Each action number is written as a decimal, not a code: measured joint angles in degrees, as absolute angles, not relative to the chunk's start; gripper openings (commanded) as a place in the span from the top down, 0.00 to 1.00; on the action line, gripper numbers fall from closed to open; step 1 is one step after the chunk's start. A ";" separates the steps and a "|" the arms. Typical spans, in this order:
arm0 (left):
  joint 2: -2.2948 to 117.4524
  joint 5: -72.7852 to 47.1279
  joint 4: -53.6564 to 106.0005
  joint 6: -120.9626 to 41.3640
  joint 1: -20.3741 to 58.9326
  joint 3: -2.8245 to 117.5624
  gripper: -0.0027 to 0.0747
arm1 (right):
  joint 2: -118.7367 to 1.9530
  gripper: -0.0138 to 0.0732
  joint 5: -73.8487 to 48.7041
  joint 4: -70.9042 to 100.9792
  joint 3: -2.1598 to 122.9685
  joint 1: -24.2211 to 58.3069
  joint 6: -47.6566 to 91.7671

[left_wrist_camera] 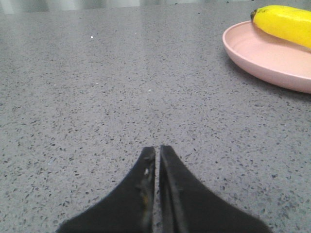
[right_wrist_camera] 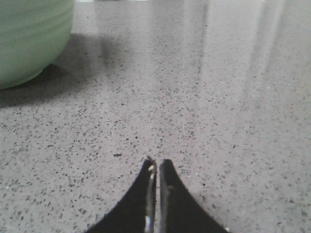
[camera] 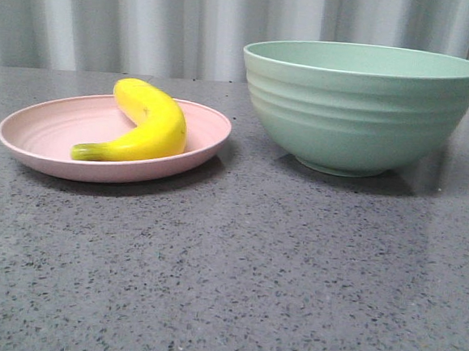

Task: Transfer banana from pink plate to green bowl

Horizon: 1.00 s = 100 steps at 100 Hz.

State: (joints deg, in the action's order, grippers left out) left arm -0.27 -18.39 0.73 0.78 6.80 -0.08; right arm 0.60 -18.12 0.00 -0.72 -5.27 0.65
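The yellow banana (camera: 151, 123) lies on the pink plate (camera: 34, 135) at the left of the front view, its greenish stem toward the front. The pale green bowl (camera: 360, 104) stands to the right of the plate, apart from it. Neither gripper shows in the front view. In the left wrist view my left gripper (left_wrist_camera: 158, 148) is shut and empty over bare table, with the plate (left_wrist_camera: 262, 53) and the banana (left_wrist_camera: 284, 22) some way off. In the right wrist view my right gripper (right_wrist_camera: 156, 161) is shut and empty, with the bowl (right_wrist_camera: 31, 36) some way off.
The grey speckled table (camera: 235, 273) spreads in front of the plate and bowl. A pale curtain (camera: 149, 22) hangs behind the table's far edge.
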 measured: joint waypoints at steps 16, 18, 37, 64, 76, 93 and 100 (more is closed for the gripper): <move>-0.27 -18.39 0.73 0.78 6.80 -0.08 0.99 | 0.60 0.93 -18.12 0.00 -0.72 -5.27 0.65; -0.27 -18.39 0.73 0.78 6.80 -0.08 0.99 | 0.60 0.93 -18.12 0.00 -0.72 -5.27 0.65; -0.27 -18.39 0.73 0.78 6.80 -0.08 0.99 | 0.60 0.93 -18.12 0.00 -0.72 -5.27 0.65; -0.27 -18.39 0.73 0.78 6.80 -0.08 0.99 | 0.60 0.93 -18.12 0.00 -0.72 -5.27 0.65; -0.27 -18.26 0.73 0.78 6.80 -0.08 0.99 | 0.60 0.93 -18.12 0.00 -0.72 -5.27 0.65; -0.27 -17.89 0.73 0.78 6.80 -0.08 0.99 | 0.60 0.93 -18.12 -0.52 -0.72 -5.27 0.65; -0.27 -17.57 0.73 0.78 6.80 -0.08 0.99 | 0.60 0.93 -18.12 -0.91 -0.72 -5.27 0.65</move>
State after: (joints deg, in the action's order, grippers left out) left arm -0.27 -17.57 0.73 0.78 6.80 -0.08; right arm 0.60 -18.12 -0.91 -0.72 -5.27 0.65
